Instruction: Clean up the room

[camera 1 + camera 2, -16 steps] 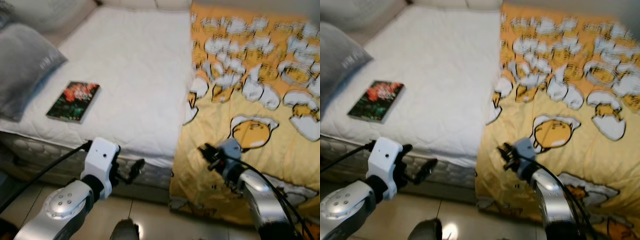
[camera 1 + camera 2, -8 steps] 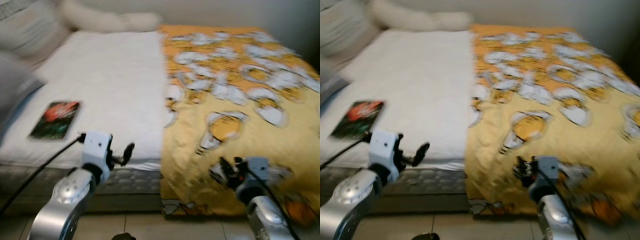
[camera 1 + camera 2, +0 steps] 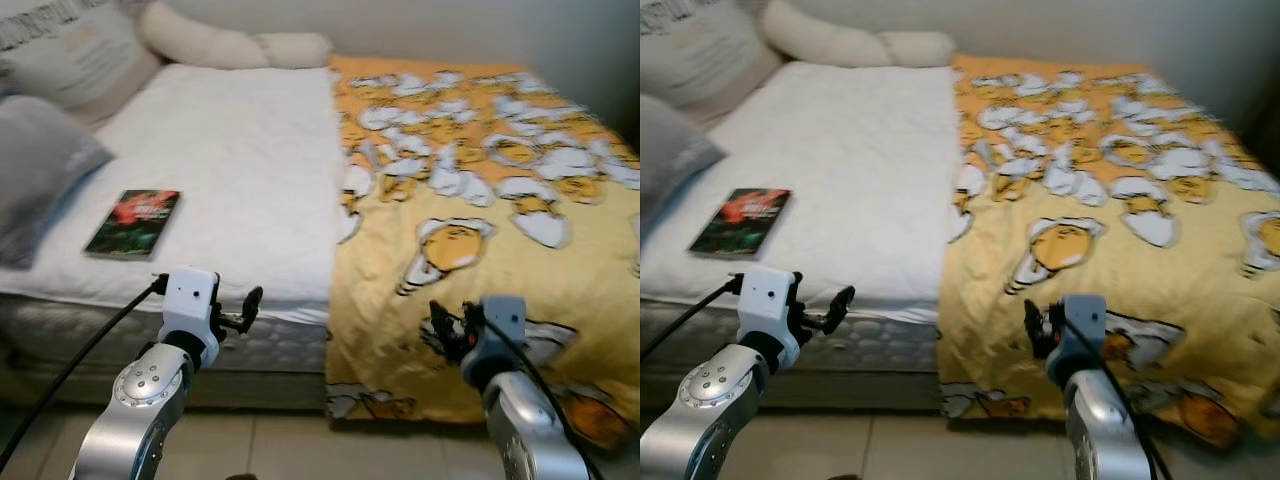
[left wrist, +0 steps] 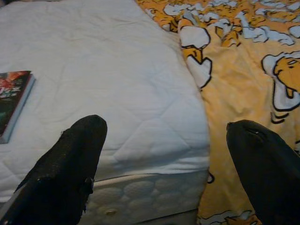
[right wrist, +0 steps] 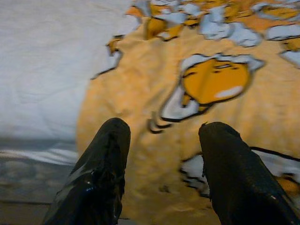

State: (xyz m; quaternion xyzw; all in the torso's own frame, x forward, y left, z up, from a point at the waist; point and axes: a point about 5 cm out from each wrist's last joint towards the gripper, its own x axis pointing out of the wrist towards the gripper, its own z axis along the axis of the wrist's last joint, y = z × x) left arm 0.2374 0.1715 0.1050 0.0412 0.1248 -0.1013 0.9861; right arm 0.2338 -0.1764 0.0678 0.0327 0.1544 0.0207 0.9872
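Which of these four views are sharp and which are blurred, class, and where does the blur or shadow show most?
Left eye view: fairly sharp on the book, soft over the yellow blanket at the far right. Right eye view: much the same. Left wrist view: crisp quilting on the white mattress, with the near black fingers unfocused. Right wrist view: smeared throughout, and dim at the mattress edge.

Both head eyes look forward and down over the white quilted mattress (image 3: 240, 170) and yellow cartoon-egg blanket (image 3: 480, 220) from its near edge, while each wrist camera looks along its own black fingers, close above that shared mattress-blanket seam.
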